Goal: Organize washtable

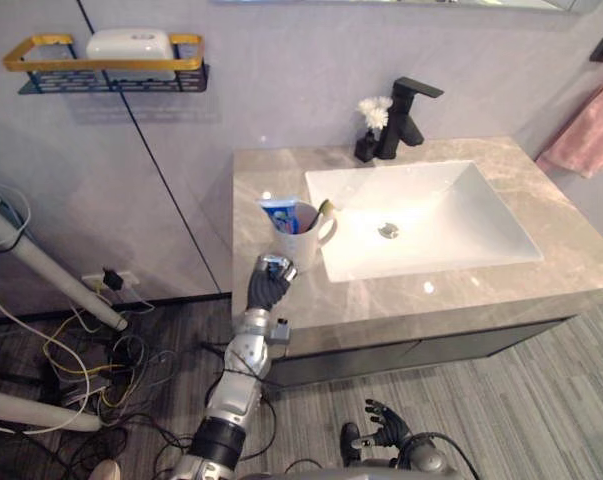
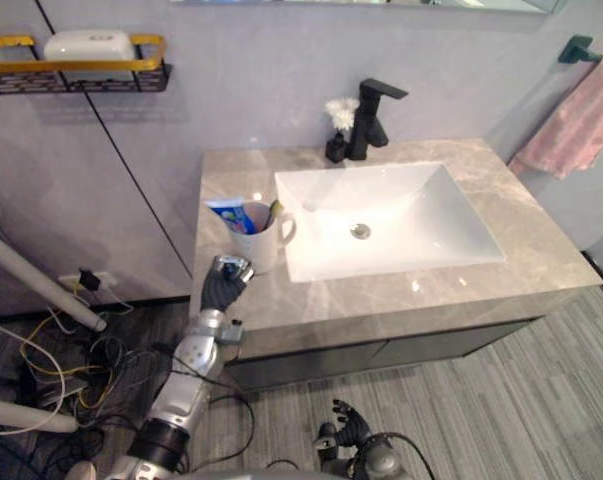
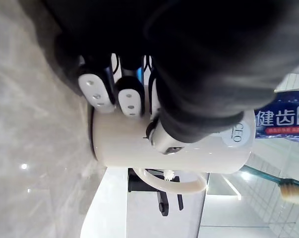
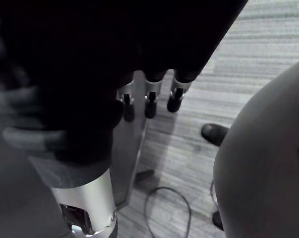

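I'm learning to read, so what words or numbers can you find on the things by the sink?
Toothpaste tube: white characters on blue, cut off at the picture's edge; not readable whole.
White mug: small dark letters near its rim, partly hidden by the left hand; I can read only "CEO".
Nothing else carries print I can make out.

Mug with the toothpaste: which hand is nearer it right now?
Left. The left hand is at the counter edge just in front of the mug; the right hand hangs low near the floor.
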Controlling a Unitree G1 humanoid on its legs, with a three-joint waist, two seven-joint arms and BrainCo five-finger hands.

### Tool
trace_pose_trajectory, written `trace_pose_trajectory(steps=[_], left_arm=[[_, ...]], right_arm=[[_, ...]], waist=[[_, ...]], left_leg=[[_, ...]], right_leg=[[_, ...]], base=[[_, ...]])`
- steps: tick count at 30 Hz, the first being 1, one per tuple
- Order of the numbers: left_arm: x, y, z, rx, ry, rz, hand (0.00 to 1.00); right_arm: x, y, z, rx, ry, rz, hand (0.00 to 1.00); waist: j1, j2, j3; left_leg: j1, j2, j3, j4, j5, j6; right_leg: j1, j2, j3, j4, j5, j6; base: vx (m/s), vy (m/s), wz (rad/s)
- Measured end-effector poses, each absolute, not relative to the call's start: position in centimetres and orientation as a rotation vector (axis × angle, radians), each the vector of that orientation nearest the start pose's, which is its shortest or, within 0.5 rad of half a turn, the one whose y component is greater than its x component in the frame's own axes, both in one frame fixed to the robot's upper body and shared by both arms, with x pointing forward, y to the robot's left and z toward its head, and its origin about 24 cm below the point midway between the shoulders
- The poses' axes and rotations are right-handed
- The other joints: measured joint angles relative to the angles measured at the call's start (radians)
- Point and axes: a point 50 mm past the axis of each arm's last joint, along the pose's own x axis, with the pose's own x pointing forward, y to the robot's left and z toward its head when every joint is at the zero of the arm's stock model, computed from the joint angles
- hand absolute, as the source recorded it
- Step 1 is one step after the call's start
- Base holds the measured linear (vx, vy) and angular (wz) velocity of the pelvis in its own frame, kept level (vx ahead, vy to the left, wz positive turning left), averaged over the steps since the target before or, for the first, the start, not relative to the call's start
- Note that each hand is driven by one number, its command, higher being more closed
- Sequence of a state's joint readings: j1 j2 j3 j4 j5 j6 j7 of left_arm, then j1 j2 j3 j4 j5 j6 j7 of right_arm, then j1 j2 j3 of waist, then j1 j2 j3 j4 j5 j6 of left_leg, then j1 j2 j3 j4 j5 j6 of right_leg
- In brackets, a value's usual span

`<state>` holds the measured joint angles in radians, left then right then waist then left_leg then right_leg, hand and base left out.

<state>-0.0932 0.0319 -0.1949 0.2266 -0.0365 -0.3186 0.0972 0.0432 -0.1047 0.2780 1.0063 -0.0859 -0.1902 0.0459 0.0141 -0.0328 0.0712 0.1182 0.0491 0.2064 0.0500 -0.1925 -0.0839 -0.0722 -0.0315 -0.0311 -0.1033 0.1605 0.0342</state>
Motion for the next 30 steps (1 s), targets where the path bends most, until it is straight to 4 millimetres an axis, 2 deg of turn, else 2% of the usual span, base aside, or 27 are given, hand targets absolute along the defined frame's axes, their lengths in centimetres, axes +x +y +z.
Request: trace_pose_trajectory(steps=[6,14,20,25,30], left_arm=[[26.0,9.4,4.1,-0.048,-0.167,-0.233,1.0],[24.4,5.2,3.9,-0.096,-0.134,-0.503,1.0],[22.3,2.4,4.1,-0.141,-0.113,-0.761,1.0],[21.0,1.5,3.8,-0.176,-0.084,-0.896,1.0],[19.6,1.5,2.6,-0.159,-0.013,-1.023,1.0]], right_arm=[[12.8,-14.7,-14.8,-0.251,0.869,0.301,0.0],[12.9,-14.7,-14.8,-0.252,0.867,0.303,0.0],[13.1,-14.4,-14.7,-0.259,0.857,0.331,0.0],[13.2,-14.2,-14.6,-0.26,0.854,0.356,0.0],[13.3,-14.3,-14.6,-0.287,0.851,0.405,0.0]], waist=[[0.0,0.0,0.0],[-0.001,0.001,0.0],[-0.001,0.002,-0.001],[-0.003,0.009,-0.005],[-0.005,0.028,-0.013]], left_leg=[[0.0,0.0,-0.007,0.001,0.0,0.0],[0.002,0.0,-0.005,0.002,0.0,0.0],[0.012,0.0,0.015,0.002,0.0,0.0],[0.019,0.001,0.022,0.001,-0.001,-0.002],[0.02,0.004,0.042,0.001,-0.004,-0.006]], right_leg=[[0.001,-0.001,-0.006,0.0,0.0,0.0],[0.002,-0.001,-0.005,0.001,0.0,0.0],[0.002,0.002,0.01,0.004,0.001,-0.001],[0.004,0.006,0.022,0.004,0.002,-0.002],[0.004,0.012,0.036,0.004,0.003,-0.003]], base=[[0.0,0.0,0.02],[0.0,0.0,0.0],[0.0,0.001,-0.07],[-0.02,-0.001,-0.08],[-0.03,-0.002,-0.09]])
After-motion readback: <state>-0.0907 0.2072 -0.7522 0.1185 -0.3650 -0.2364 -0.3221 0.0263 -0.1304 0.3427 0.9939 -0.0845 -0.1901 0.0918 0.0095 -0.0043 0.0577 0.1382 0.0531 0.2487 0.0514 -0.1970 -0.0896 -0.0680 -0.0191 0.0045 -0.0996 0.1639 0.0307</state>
